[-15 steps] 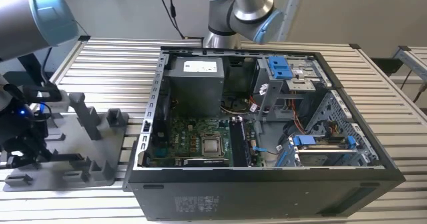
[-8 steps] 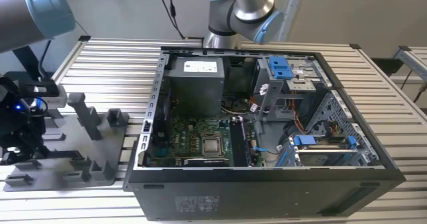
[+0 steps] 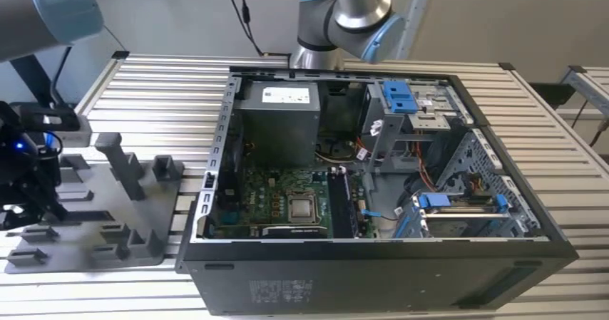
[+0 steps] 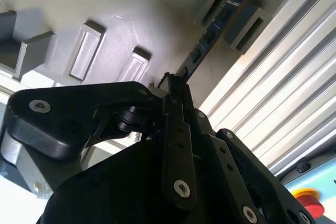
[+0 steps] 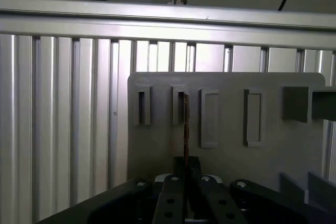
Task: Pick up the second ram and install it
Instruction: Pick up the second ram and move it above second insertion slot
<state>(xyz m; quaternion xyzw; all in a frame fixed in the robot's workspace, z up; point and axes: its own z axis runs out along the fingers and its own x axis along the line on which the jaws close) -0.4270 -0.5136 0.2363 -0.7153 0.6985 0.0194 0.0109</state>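
Second ram (image 4: 206, 38) hangs on edge above the grey holder (image 4: 157, 14) slots, hand (image 4: 176, 86) pinching it.

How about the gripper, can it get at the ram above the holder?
Yes: the gripper already holds the ram, which hangs on edge above the slots of the holder.
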